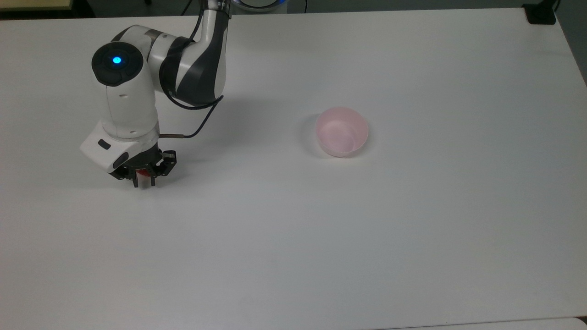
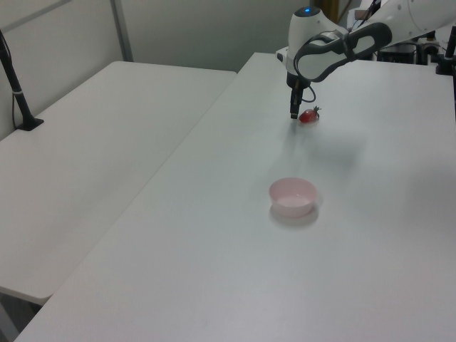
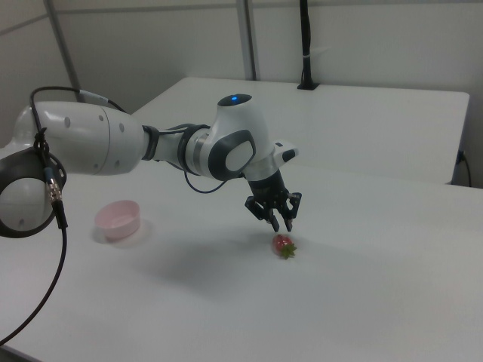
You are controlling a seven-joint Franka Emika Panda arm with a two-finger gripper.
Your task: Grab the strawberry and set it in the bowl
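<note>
The red strawberry [image 1: 144, 173] shows as a small red patch between the black fingers of my gripper [image 1: 144, 182], at the top view's left. My gripper [image 3: 282, 224] is partly open over the strawberry [image 3: 284, 245], which lies below the fingertips, green cap to one side, on the table. In the left view the strawberry [image 2: 308, 116] pokes out to the right of my gripper [image 2: 293, 112]. The pale pink bowl [image 1: 341, 137] stands empty, far from the gripper toward the top view's right. It also appears as the bowl [image 2: 292, 196] and the bowl [image 3: 118, 219].
A black mount [image 1: 541, 16] sits at the table's far corner in the top view's upper right. A second white table [image 2: 85, 142] with a black post [image 2: 18, 78] adjoins in the left view. A dark cable [image 3: 54, 204] hangs at the right view's left.
</note>
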